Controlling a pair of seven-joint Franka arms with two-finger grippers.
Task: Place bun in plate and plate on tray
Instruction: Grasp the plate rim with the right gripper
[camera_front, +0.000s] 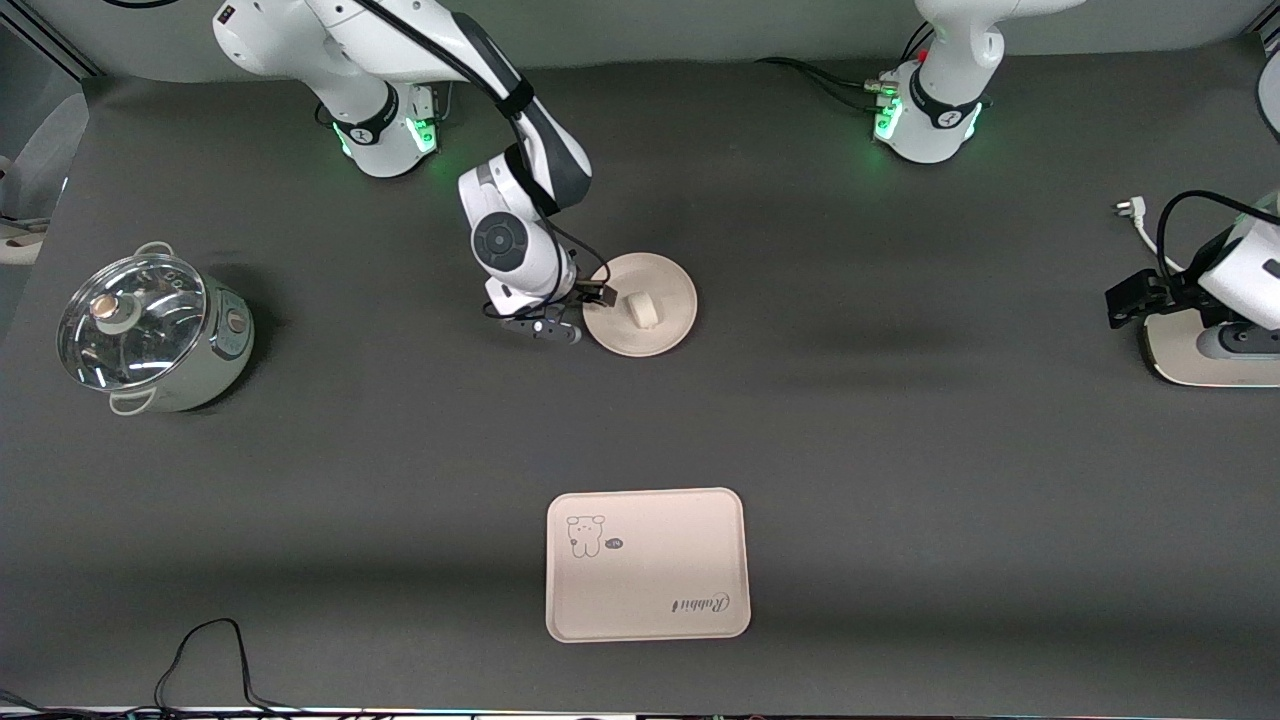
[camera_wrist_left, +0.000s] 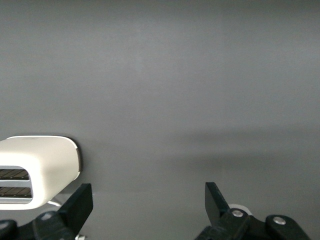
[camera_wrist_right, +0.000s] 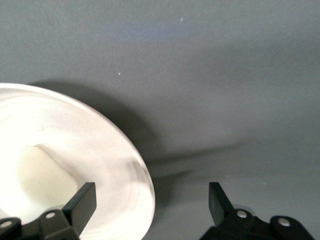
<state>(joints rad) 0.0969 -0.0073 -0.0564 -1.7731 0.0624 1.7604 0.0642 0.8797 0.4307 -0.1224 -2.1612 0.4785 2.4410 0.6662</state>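
Table: dark grey mat; carries everything below
Right arm: reaches from its base at the top of the front view down to the plate's rim; clearly the arm nearer the plate and the working one
Left arm: parked at the left arm's end of the table, over a white toaster; waits; well apart from plate and tray
Pot: pale electric cooking pot with glass lid, at the right arm's end of the table; not part of the task
Tray: rectangular, cream, bear drawing and "Rabbit" script; empty; lies nearer to the front camera than the plate, well apart from it, roughly in line with it
Plate: round, cream, flat on the mat between the two bases' line and the tray; judged next to be carried toward the front camera onto the tray
Bun: small white oblong, already in the plate, near its middle; long axis runs roughly toward the front camera; first half of the task judged done
Right gripper: low at the plate's edge on the side toward the right arm's end; jaws spread wide; in the right wrist view one finger sits over the plate's inside, the other over bare mat, so the rim lies between them; grip on rim judged not yet closed
Left gripper: jaws spread wide, holding nothing; toaster just beside one finger
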